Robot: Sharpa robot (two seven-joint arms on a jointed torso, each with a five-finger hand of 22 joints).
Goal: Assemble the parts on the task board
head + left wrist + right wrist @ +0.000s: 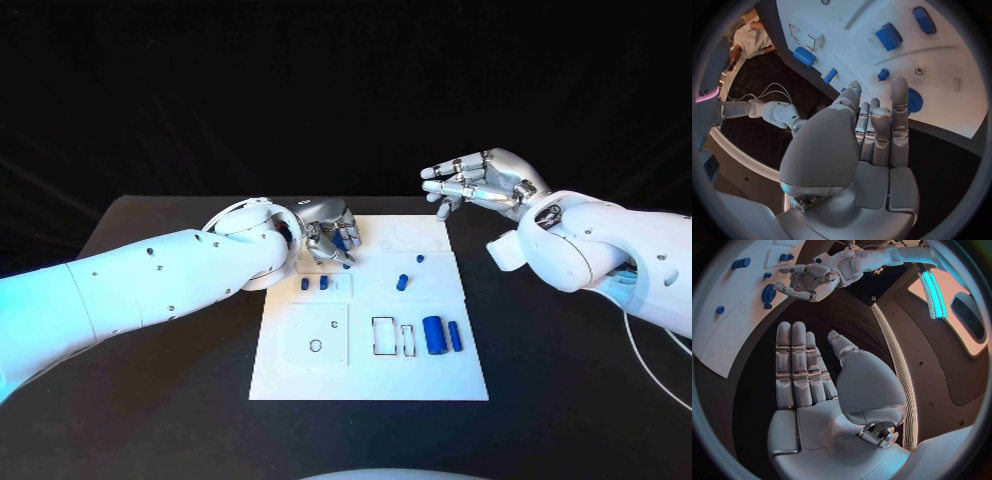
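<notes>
The white task board (289, 375) lies in the middle of the black table. My left hand (329, 230) hovers over its far left corner with fingers stretched out and nothing in them. A round blue toothed part (914, 100) sits on the board right by those fingertips (899, 87); the right wrist view shows it (769, 292) under the left hand (811, 279). My right hand (483, 180) is raised beyond the board's far right corner, open and empty (807, 372). Two small blue parts (315, 284) lie left of centre, and two long ones (443, 334) stand near the right edge.
Two more small blue pieces (404, 281) (420, 260) lie near the board's middle. Outlined slots (392, 336) and a recessed plate (320, 335) mark the near half. A white cable (649, 350) hangs from my right arm. Bare black table (159, 400) surrounds the board.
</notes>
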